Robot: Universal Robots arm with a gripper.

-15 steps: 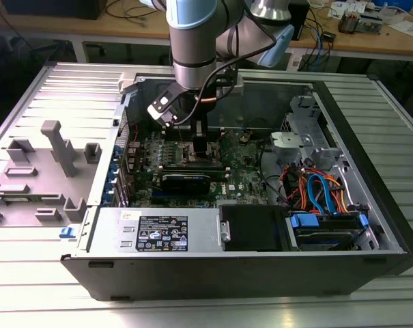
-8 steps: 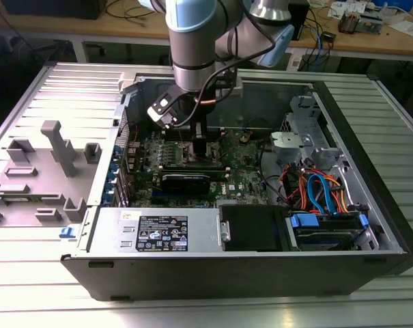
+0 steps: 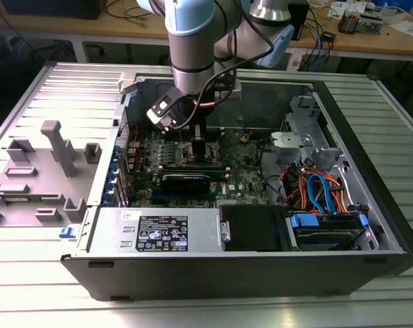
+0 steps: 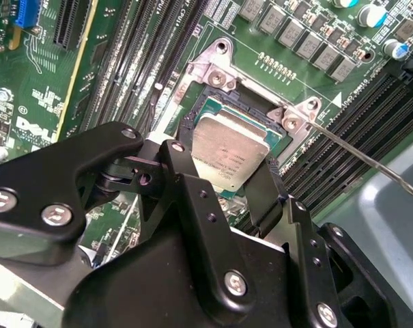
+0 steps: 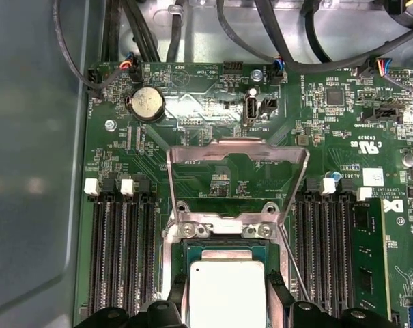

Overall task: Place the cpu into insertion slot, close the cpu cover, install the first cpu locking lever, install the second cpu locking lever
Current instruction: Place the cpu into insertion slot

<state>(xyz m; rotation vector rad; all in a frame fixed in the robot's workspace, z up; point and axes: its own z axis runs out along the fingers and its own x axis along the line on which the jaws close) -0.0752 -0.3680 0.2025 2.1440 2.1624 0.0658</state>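
Note:
My gripper (image 3: 201, 147) reaches down into the open computer case (image 3: 370, 171) over the motherboard. In both wrist views its two black fingers (image 4: 179, 178) flank the cpu (image 4: 230, 154), a silver-topped square chip, and press on its opposite edges. The cpu (image 5: 226, 294) lies level in or just over the insertion slot (image 4: 192, 116), whose dark rim (image 5: 223, 244) frames it. Behind the slot the cpu cover (image 5: 192, 152), a silver frame plate, stands flipped up and open. A thin metal locking lever (image 4: 363, 154) sticks out unlatched beside the slot.
Long black memory slots (image 5: 121, 253) run on both sides of the socket. A black expansion card (image 3: 186, 181) lies close in front of the gripper. The power supply (image 3: 158, 232), a drive bay and coloured cables (image 3: 322, 191) fill the case's front and the exterior view's right.

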